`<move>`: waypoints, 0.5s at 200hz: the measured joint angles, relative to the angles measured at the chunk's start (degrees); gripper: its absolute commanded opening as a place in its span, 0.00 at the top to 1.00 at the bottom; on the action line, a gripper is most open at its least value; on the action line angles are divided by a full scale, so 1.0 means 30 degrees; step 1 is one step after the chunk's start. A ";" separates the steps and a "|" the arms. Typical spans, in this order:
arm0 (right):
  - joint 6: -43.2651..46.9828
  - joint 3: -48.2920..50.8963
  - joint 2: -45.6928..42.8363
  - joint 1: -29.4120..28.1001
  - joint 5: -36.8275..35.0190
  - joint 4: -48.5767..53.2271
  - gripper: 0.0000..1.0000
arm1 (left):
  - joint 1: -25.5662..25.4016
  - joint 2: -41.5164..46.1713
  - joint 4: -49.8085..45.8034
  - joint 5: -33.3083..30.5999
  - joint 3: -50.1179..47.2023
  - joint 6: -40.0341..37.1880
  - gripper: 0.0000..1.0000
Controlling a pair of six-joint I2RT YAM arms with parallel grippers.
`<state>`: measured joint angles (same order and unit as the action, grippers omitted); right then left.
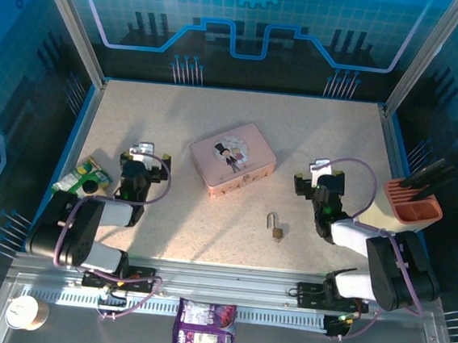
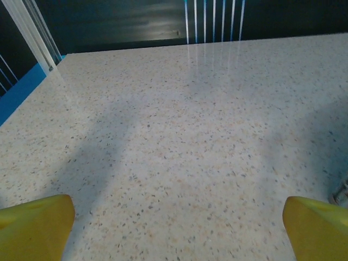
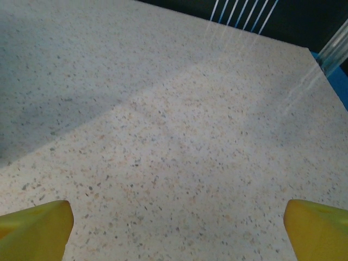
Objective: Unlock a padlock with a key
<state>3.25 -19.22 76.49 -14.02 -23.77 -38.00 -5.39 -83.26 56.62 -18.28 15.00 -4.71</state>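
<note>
The padlock, a tiny brass body with a thin silver shackle, lies on the speckled table between the arms, near the front edge. The key is too small to make out as a separate thing. My left gripper hovers at the table's left side, well away from the padlock. Its yellow fingertips stand wide apart in the left wrist view, so the gripper is open over bare tabletop. My right gripper sits up and to the right of the padlock. It is open too, with nothing between its fingertips.
A pink tin with a cartoon couple lies at mid-table, behind the padlock. A green packet sits at the left edge. An orange holder with dark tools stands at the right edge. A purple bag and a cup lie off the table's front.
</note>
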 measured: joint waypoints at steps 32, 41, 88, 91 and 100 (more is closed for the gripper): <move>0.0073 0.0182 0.0925 0.1027 0.1464 -0.2987 0.00 | 0.0634 -0.2200 0.0612 0.1202 0.0153 0.0612 0.01; 0.0073 0.0182 0.1435 0.1304 0.1843 -0.3672 0.01 | 0.0699 -0.2200 -0.0007 0.1464 0.0692 0.0743 0.01; -0.0350 -0.0036 0.4014 0.2229 0.3541 -0.4816 0.00 | 0.1384 -0.2178 -0.0466 0.2477 0.1982 0.1494 0.01; -0.0401 -0.0095 0.4014 0.2346 0.3636 -0.4750 0.00 | 0.1384 -0.2178 -0.0503 0.2528 0.1982 0.1552 0.01; -0.0634 -0.0313 0.4014 0.2725 0.3963 -0.4677 0.00 | 0.1384 -0.2178 -0.0590 0.2572 0.1982 0.1588 0.01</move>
<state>1.34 -20.16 88.53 -5.85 -11.88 -52.03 -1.23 -89.80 54.85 -10.57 20.95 0.05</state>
